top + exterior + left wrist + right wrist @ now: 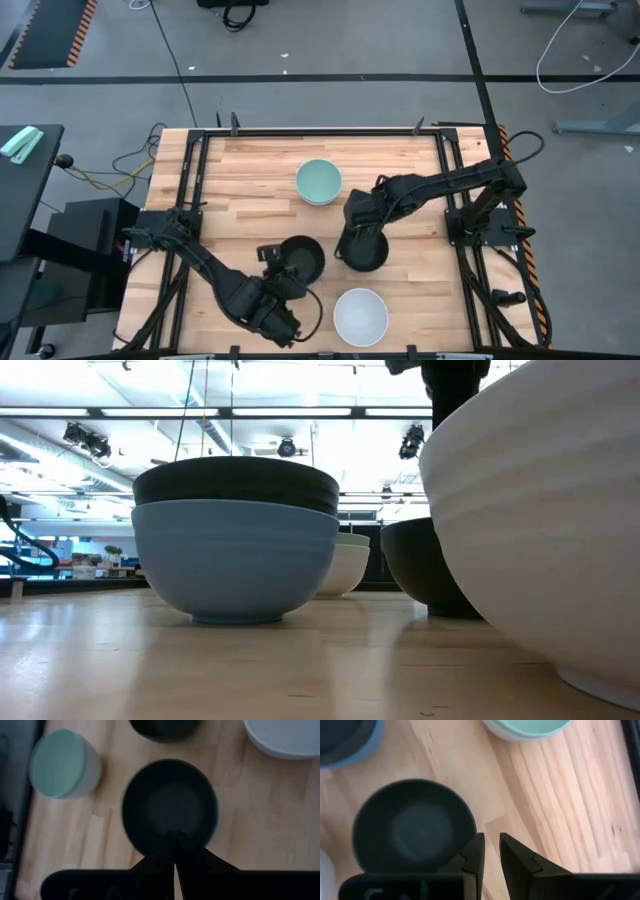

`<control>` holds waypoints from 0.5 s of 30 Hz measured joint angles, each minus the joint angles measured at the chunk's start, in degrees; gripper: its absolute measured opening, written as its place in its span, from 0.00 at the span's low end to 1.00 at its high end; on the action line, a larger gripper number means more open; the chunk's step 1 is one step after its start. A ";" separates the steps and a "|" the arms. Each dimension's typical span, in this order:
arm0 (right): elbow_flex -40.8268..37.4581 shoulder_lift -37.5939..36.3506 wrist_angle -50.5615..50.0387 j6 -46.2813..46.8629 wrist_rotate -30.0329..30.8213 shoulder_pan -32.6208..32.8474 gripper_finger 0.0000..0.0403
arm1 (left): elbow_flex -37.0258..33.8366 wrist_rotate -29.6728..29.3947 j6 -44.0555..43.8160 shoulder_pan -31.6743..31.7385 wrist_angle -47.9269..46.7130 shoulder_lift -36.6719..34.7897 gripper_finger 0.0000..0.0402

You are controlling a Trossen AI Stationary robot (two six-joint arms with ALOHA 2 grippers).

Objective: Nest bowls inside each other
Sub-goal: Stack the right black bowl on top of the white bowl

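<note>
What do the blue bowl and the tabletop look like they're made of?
The round blue bowl looks like matte glazed ceramic or plastic: smooth, even colour, soft sheen; I can't settle which. The wooden tabletop looks like finished butcher-block wood: joined pale strips with visible grain.

mint green bowl [319,182], white bowl [360,316], two black bowls [365,250], blue bowl [235,560].

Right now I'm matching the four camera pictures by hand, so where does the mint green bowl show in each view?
High view: mint green bowl, middle of the table's far half.
Low view: mint green bowl, in the distance, peeking out right of the blue bowl.
Left wrist view: mint green bowl, upper left.
Right wrist view: mint green bowl, cut off by the top edge.
Shared landmark: the nested black bowl sitting in the blue bowl.
</note>
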 joint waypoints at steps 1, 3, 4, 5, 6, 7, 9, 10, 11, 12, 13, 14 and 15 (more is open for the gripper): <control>0.00 -0.93 0.03 0.00 0.03 -0.03 0.17 | -0.54 -1.06 -0.34 -0.03 0.06 -0.71 0.04; 0.00 -2.75 0.70 0.34 0.14 -0.03 0.17 | -2.72 -2.40 -1.91 -0.37 0.11 -2.67 0.04; -0.01 -3.83 0.99 0.53 0.20 0.04 0.17 | -4.07 -2.72 -3.03 -0.41 0.03 -3.71 0.05; -0.28 -4.87 1.47 0.90 0.23 0.24 0.17 | -5.54 -2.97 -4.11 -0.29 -0.05 -4.82 0.05; -0.97 -6.09 2.53 1.33 0.26 0.46 0.17 | -7.16 -3.29 -5.23 -0.28 0.09 -6.04 0.06; -2.12 -7.37 4.01 1.58 0.24 0.65 0.17 | -9.00 -3.50 -6.54 -0.29 0.08 -7.34 0.06; -5.87 -10.11 7.44 1.89 -0.02 1.16 0.17 | -12.47 -4.05 -9.06 -0.29 -0.04 -9.64 0.07; -8.25 -11.48 9.07 1.93 -0.42 1.39 0.17 | -14.33 -4.37 -10.33 -0.29 0.08 -10.87 0.07; -10.78 -12.87 10.70 1.98 -1.23 1.48 0.17 | -16.15 -4.43 -11.61 -0.29 0.08 -11.90 0.07; -13.24 -14.28 12.30 2.03 -2.20 1.48 0.17 | -17.78 -4.54 -12.73 -0.29 0.02 -12.86 0.07; -15.56 -15.47 13.69 2.43 -2.98 1.48 0.17 | -19.26 -4.63 -13.65 -0.29 0.14 -13.81 0.07; -17.72 -16.76 14.79 3.04 -3.48 1.46 0.17 | -20.86 -4.65 -14.42 -0.28 0.20 -14.77 0.07; -19.56 -17.85 15.47 3.49 -3.69 1.46 0.17 | -22.28 -4.65 -15.16 -0.14 0.18 -15.62 0.06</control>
